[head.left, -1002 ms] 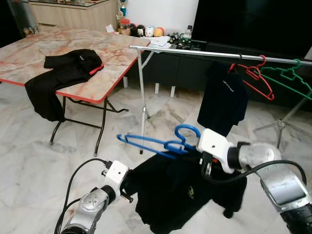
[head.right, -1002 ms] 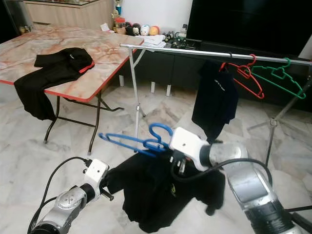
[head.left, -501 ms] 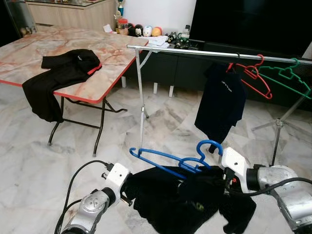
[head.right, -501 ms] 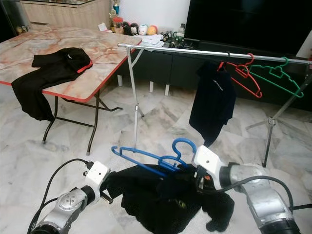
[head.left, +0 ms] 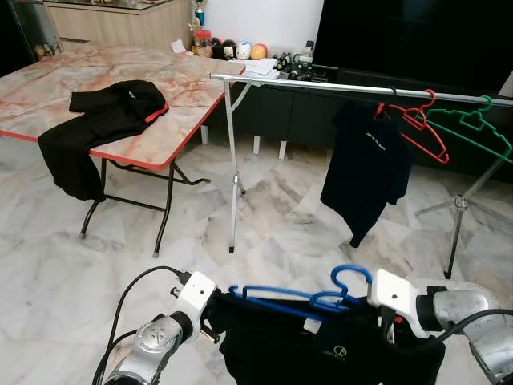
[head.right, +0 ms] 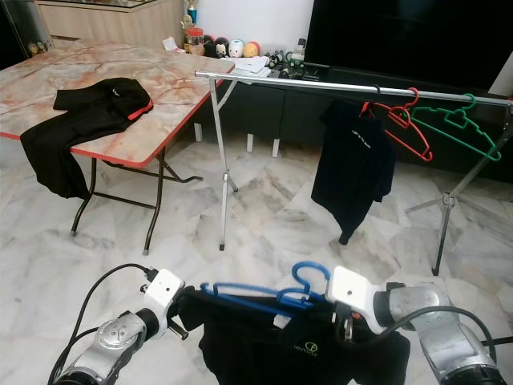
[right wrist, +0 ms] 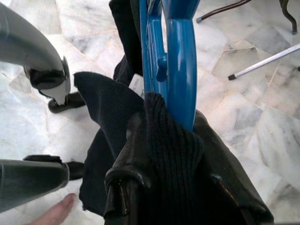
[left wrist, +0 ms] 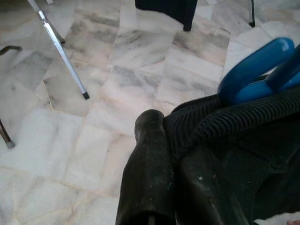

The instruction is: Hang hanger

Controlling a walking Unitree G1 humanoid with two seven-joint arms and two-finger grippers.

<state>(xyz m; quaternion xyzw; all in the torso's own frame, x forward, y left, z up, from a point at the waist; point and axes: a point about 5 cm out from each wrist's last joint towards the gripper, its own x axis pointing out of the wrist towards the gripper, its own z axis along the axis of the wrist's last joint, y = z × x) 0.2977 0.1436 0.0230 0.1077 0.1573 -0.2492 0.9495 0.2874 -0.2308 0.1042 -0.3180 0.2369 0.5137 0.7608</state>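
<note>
A black shirt with a blue hanger (head.left: 309, 300) partly in it hangs (head.left: 321, 353) low in front of me, stretched between both grippers. My left gripper (head.left: 215, 311) is shut on the shirt's left shoulder; in the left wrist view its finger (left wrist: 147, 178) presses the knit collar (left wrist: 225, 122) beside the hanger's blue end (left wrist: 262, 70). At the hanger's hook end my right gripper (head.left: 386, 322) is shut; in the right wrist view the blue hanger (right wrist: 180, 61) runs between the fingers, which the shirt fabric (right wrist: 168, 140) covers. The metal rack rail (head.left: 321, 84) stands beyond, higher up.
On the rail hang a black shirt (head.left: 369, 164), a red hanger (head.left: 417, 120) and a green hanger (head.left: 473, 124). The rack's upright pole (head.left: 234, 184) stands ahead of me. A marble-topped folding table (head.left: 184, 88) at the left holds black garments (head.left: 104, 112). The floor is marble tile.
The hanger with its shirt has come down and levelled out. My right gripper has moved right and lower, drawing the shirt flat between the two grippers.
</note>
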